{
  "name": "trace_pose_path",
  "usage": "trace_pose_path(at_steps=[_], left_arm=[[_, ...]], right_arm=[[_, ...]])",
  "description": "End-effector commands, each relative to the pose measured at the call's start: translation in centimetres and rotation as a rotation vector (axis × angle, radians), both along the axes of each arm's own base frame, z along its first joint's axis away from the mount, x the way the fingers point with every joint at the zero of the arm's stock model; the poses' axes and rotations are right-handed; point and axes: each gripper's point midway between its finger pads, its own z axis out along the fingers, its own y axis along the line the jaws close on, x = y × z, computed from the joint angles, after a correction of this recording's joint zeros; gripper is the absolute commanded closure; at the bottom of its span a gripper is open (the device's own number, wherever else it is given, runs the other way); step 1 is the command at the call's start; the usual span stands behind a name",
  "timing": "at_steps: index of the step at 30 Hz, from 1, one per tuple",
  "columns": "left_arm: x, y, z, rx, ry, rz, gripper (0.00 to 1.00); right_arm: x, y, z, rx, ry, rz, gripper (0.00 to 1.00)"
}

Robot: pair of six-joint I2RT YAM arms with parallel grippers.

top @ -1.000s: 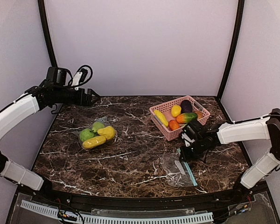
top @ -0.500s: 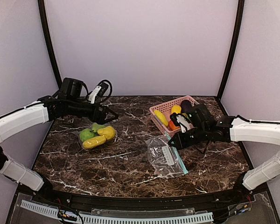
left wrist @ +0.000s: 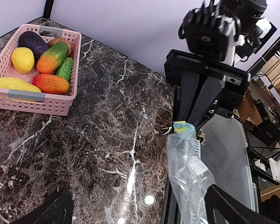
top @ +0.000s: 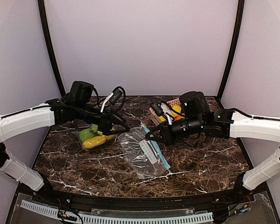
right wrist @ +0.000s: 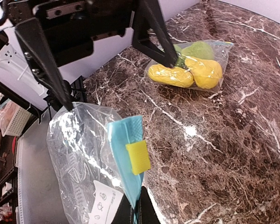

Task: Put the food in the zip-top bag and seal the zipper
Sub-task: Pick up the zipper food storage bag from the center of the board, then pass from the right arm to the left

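pinching the blue zipper edge of the zip-top bag (top: pixel 142 151), the right gripper (top: pixel 149 136) is clamped shut; left gripper (top: pixel 122 126) gapes wide nearby.

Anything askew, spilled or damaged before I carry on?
Nothing spilled or damaged. Only oddity: the empty bag hangs crumpled from the right tool, pinched at its teal zipper strip, mouth not visibly open. The food in the pink basket sits tidy; the filled bag lies intact at left.

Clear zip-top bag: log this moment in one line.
right fingers: shut on teal zipper of empty clear plastic zip-top bag | left fingers: open, near bag | glossy toy food: in pink lattice basket
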Motion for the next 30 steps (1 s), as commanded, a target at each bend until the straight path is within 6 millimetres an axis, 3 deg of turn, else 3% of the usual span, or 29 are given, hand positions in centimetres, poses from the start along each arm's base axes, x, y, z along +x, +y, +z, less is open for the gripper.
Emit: trace_pose_path(at_steps=[1,8,15,20,22,25,26,27,29,30], left_arm=[[-1.2,-0.8,-1.6,0.027,0.063,-0.070,0.01],[-2.1,-1.5,-3.1,0.071,0.104,-0.120,0.01],[-2.4,-1.7,-3.4,0.077,0.108,-0.139,0.01],[-2.8,-1.8,-3.3,0.061,0.118,-0.164,0.09],[-3.1,-1.8,-3.0,0.049,0.104,-0.186,0.19],[-3.8,-2.0,-2.4,0.013,0.114,-0.230,0.57],[-3.9,-2.0,-2.2,0.006,0.112,-0.237,0.63],[-4.1,-2.0,-1.8,-0.005,0.105,-0.246,0.76],[-4.4,-1.9,-1.3,-0.022,0.089,-0.254,0.94],[-4.4,-1.8,-1.1,-0.029,0.081,-0.256,0.98]], right_arm=[[-1.0,1.9,2.3,0.051,-0.054,0.090,1.00],[-1.8,2.2,3.8,0.086,-0.078,0.139,1.00],[-2.1,2.0,3.9,0.086,-0.092,0.158,1.00],[-2.3,1.9,3.6,0.083,-0.095,0.164,1.00],[-2.3,1.8,3.7,0.085,-0.098,0.165,1.00],[-2.0,1.8,3.6,0.076,-0.103,0.150,1.00],[-1.9,1.7,3.5,0.072,-0.104,0.141,1.00],[-1.8,1.6,3.4,0.068,-0.106,0.132,1.00],[-1.5,1.4,3.4,0.067,-0.109,0.111,0.90],[-1.4,1.3,3.5,0.071,-0.110,0.101,0.85]])
